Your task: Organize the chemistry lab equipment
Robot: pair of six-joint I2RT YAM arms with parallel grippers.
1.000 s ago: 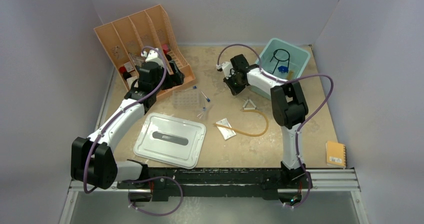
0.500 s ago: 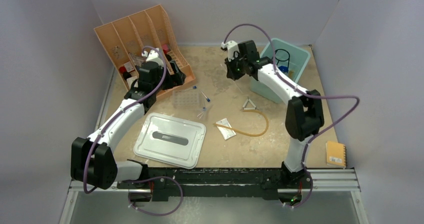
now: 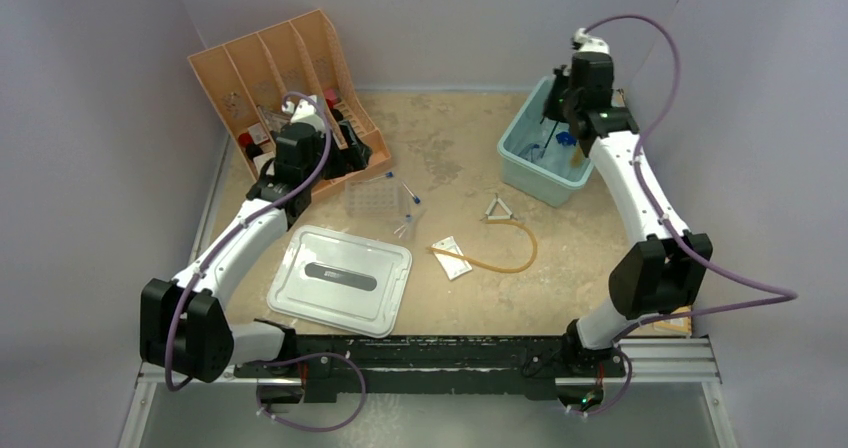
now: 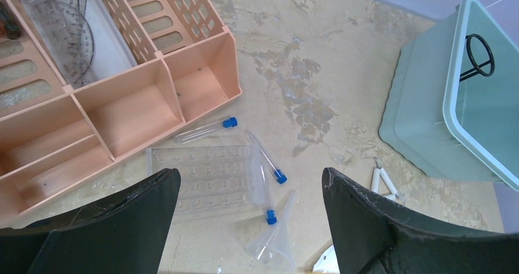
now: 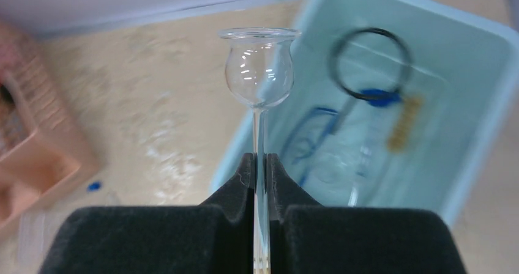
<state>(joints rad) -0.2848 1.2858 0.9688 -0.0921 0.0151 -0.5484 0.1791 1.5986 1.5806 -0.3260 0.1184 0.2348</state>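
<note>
peach organizer (image 3: 262,76) far l. l gripper (image 4: 248,185), jaws spread, over clear tube rack (image 4: 202,179); blue-capped tubes (image 4: 267,159) beside. lid (image 3: 340,280) front. mid: wire triangle (image 3: 498,208), amber hose (image 3: 510,260). r gripper (image 5: 260,162) pinches glass funnel (image 5: 257,72) stem above teal bin (image 3: 525,173) w/ black wire ring (image 4: 470,74).

A glass funnel (image 5: 259,72) with a round bulb and thin stem was pinched by its stem in the right gripper (image 5: 260,159), bulb out beyond the fingertips. A black wire ring (image 5: 366,63) and blurred blue tools (image 5: 374,95) were seen beyond, to its right. A clear tube rack (image 4: 205,179) was laid flat just ahead of the left gripper's (image 4: 250,171) spread fingers, with blue-capped tubes (image 4: 267,158) loose beside it. A wire triangle (image 3: 498,208), a curved amber hose (image 3: 510,265) and a small white packet (image 3: 452,256) were left between the grippers, well apart from both.
</note>
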